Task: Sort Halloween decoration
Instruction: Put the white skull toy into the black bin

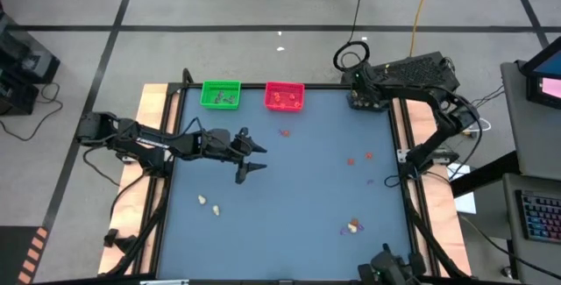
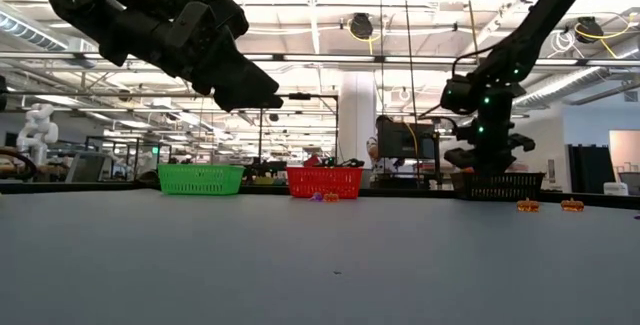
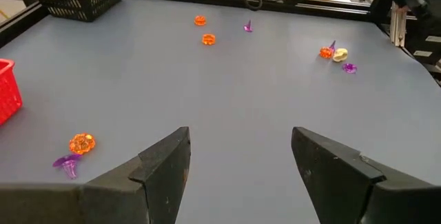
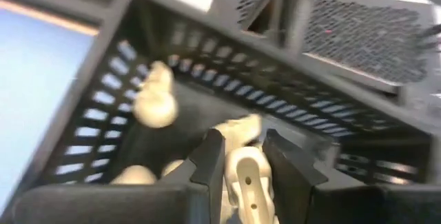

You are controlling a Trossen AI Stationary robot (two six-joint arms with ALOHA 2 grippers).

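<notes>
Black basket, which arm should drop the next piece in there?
The right one: its gripper already holds a cream trinket directly over the black basket. The left gripper is open, empty, mid-table.

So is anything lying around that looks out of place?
Mostly loose trinkets scattered on the table: two cream ones near the left side, orange ones toward the right, and a mixed cluster near the front. Nothing looks damaged.

Open blue table [image 1: 289, 188] centre; green tray [image 1: 220, 94], red tray [image 1: 284, 96] along far edge.

Green tray [image 1: 220, 94] beside red tray [image 1: 284, 96], black tray [image 2: 497, 185] at the table's [image 1: 289, 197] corner
</notes>
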